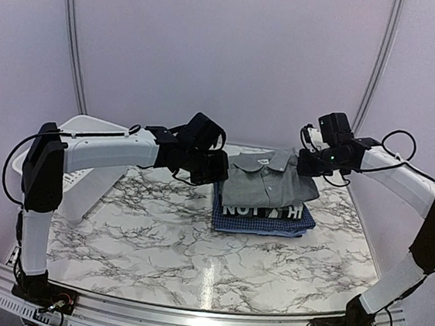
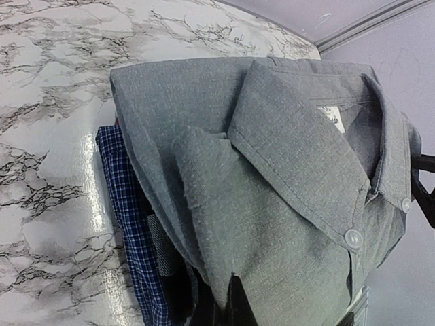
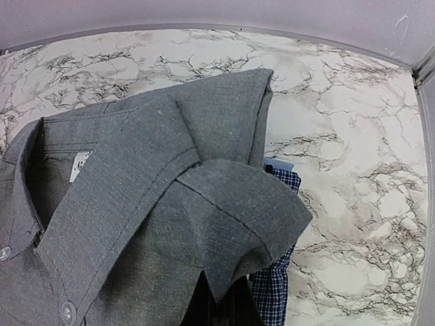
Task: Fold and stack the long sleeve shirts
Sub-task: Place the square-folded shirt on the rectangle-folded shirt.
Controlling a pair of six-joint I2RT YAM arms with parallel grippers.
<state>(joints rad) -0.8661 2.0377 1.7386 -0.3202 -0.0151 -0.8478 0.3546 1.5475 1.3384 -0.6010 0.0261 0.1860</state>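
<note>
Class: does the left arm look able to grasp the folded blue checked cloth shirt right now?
Probably not: the left gripper is shut on the plain grey collared shirt, which lies over the blue checked shirt.

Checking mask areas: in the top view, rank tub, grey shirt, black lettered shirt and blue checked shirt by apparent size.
1. tub, partly hidden
2. grey shirt
3. black shirt and blue shirt: only edge strips show, about alike
</note>
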